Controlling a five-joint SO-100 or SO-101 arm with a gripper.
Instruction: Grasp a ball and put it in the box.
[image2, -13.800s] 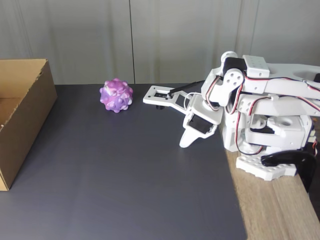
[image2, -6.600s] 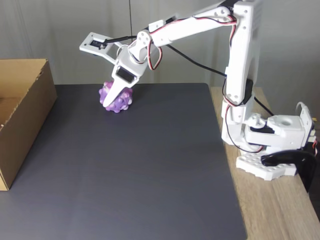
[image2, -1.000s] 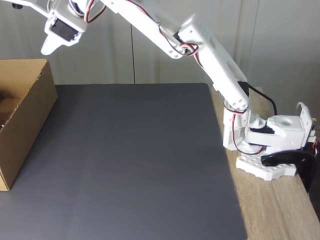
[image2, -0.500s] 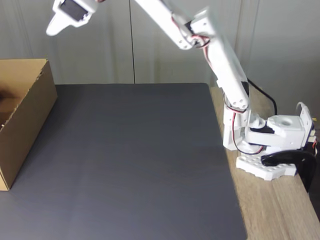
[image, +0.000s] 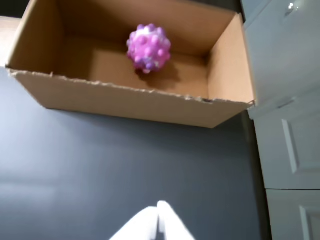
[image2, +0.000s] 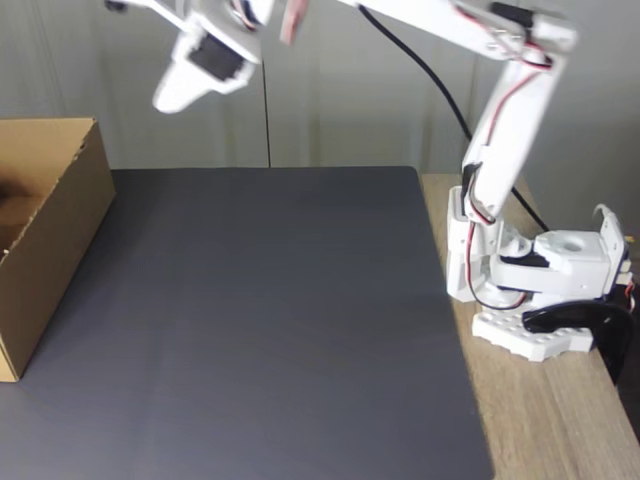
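the white two-finger claw is seen at the bottom centre of the wrist view with its fingertips pressed together, so it is closed and nothing is held between them. in the fixed view the claw is carried high in the upper left of the frame, above the dark grey tabletop and touching nothing; it is somewhat blurred there.

the small bumpy ball mottled purple, pink and white is found in the upper middle of the wrist view, resting on the floor of the large brown corrugated cardboard box, near its far wall. in the fixed view the box is placed at the left edge of the frame, on the tabletop.

the white arm base is mounted at the right of the fixed view on a light wooden surface. white panelled doors are seen along the right side of the wrist view.
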